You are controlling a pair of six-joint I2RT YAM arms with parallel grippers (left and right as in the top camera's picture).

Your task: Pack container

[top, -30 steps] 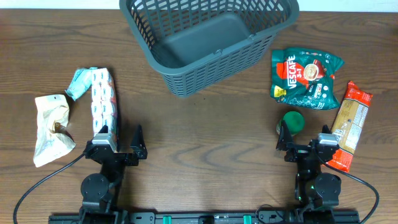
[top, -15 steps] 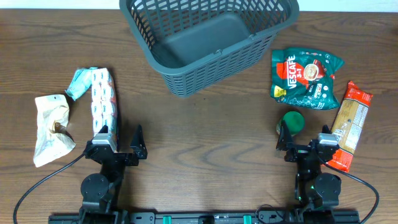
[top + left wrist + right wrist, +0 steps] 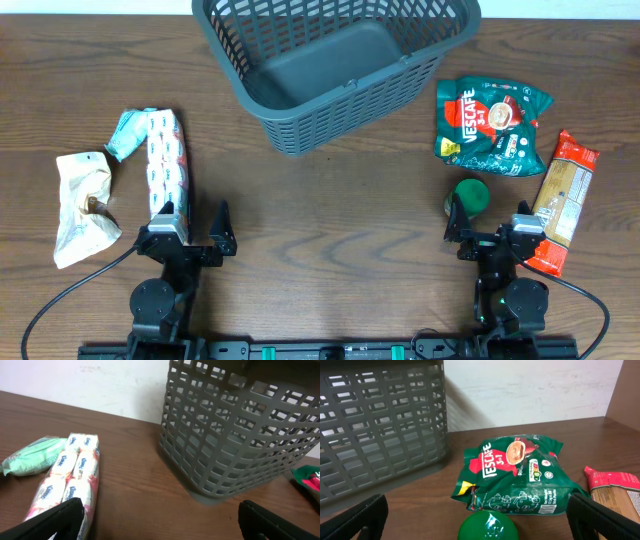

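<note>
Gripping: neither pincer pinches anything; both are held well above the surface at the near edge of the surface (image 3: 330, 230).
Left pincer (image 3: 195, 212): fingers spread wide, pointing toward the far side of the surface.
Right pincer (image 3: 488, 212): fingers spread wide as well, aimed the same way.
Container (image 3: 330, 120): a dark grey basket with slotted lattice walls and a thick rim, standing upright at the far middle of the surface, turned askew so that one corner points toward the arms; its far part is cut off by the top of the overhead view. Its solid floor lies in plain view.
Tissue pack (image 3: 165, 165): a long white and pink wrapped pack on the left, running from near to far. Its near end meets the outer finger of the left pincer in the overhead view; whether they touch I cannot tell.
Pale green pack (image 3: 125, 132): touching the far end of the tissue pack, on its outer side.
Cream bag (image 3: 82, 200): crumpled, lying well left of the tissue pack.
Coffee pouch (image 3: 490, 125): green, marked Nescafe 3 in 1, flat on the surface, right of the container and apart from it.
Green round thing (image 3: 470, 193): just beyond the inner finger of the right pincer, nearer than the coffee pouch.
Red and tan packet (image 3: 562, 195): long, tilted, beside the right pincer's outer finger.
</note>
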